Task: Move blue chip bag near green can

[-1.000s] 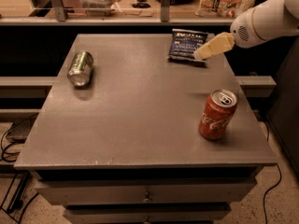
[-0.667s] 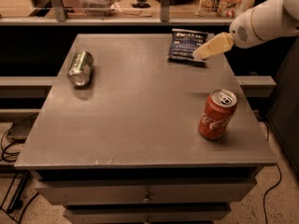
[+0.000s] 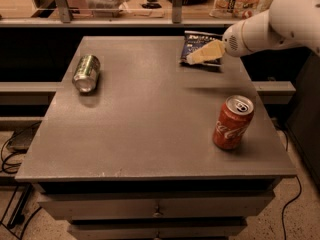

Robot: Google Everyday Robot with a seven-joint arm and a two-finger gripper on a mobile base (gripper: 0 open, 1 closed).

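The blue chip bag lies flat at the far right of the grey table. My gripper, cream-coloured on a white arm, reaches in from the right and is over the bag's near edge; I cannot tell whether it touches the bag. The green can lies on its side at the far left of the table, its shiny top facing me, well away from the bag and the gripper.
A red Coca-Cola can stands upright at the near right of the table. A shelf with packages runs behind the table. Drawers sit below the front edge, and cables lie on the floor at left.
My gripper and arm have moved left and slightly down, further over the chip bag. The bag and both cans have not moved.
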